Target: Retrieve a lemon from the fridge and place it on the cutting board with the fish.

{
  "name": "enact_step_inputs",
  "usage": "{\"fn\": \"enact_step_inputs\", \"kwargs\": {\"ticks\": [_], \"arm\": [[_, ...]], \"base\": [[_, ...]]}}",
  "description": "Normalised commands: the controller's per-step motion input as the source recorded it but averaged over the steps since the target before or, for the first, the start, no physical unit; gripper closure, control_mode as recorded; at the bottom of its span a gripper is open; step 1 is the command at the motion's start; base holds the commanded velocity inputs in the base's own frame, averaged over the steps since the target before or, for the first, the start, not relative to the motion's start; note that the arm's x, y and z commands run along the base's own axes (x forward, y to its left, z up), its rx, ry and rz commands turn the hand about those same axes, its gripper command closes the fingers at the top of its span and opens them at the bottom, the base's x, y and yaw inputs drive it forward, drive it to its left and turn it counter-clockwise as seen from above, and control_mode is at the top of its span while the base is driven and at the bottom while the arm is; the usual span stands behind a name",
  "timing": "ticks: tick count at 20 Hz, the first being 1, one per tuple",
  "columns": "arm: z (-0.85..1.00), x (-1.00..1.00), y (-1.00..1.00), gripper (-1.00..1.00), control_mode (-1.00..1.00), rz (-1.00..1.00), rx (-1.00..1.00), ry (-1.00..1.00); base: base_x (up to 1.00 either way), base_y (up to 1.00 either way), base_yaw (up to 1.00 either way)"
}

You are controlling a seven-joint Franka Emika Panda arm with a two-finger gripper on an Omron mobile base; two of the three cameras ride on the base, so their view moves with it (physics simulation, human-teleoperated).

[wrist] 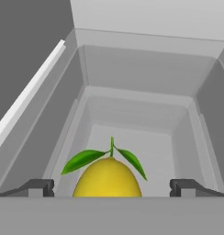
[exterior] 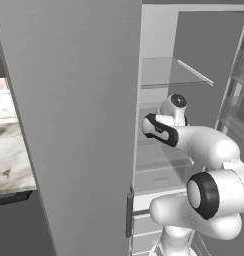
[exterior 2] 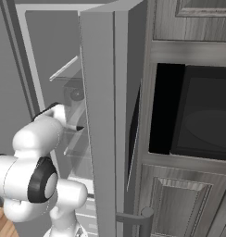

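Gripper point(wrist: 111, 188) is inside the fridge point(exterior: 74, 125), jaws wide apart, nothing held yet. Lemon point(wrist: 107, 180) sits right btwn the two fingertips point(wrist: 36, 187), roughly centred in the gap, w/ clear space either side – not touching either tip as far as hand view shows. Its stem and two green leaves point up and away from the jaws, toward the back wall of the pale fridge compartment beyond. Lower part of the fruit is hidden behind the grey gripper body at the view's bottom, so can't tell how deep it sits btwn the jaws.

Risks from here, my read:
- Round, smooth fruit: if jaws close above or below its widest part it prob squirts out fwd into the compartment or rolls off the shelf.
- Closing w/ tips only at the near face = shallow pinch, slips on lift.
- Leaves could get caught under a pad, giving a soft, unreliable grip.
- Arm is threaded past the open door point(exterior 2: 98, 139) and under a glass shelf point(exterior: 174, 75); pulling out w/o first backing straight could knock wrist on shelf edge or door and jar the lemon loose.

Cutting board and fish not seen from here.
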Motion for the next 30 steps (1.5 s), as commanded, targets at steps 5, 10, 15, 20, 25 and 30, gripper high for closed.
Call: {"fn": "enact_step_inputs", "kwargs": {"ticks": [5,10,15,20,25,30], "arm": [[-0.02,-0.06,0.1,-1.0,-1.0,0.0,0.0,0.01],[0.0,-0.03,0.08,-1.0,-1.0,0.0,0.0,0.0],[0.0,0.0,-0.02,-1.0,-1.0,0.0,0.0,0.01],[0.0,0.0,-0.02,-1.0,-1.0,0.0,0.0,0.05],[0.0,0.0,0.0,-1.0,-1.0,0.0,0.0,0.02],[-0.06,0.0,0.0,-1.0,-1.0,0.0,0.0,0.04]], "base": [[0.0,0.0,0.0],[0.0,0.0,0.0],[0.0,0.0,0.0],[0.0,0.0,0.0],[0.0,0.0,0.0],[0.0,0.0,0.0]]}}
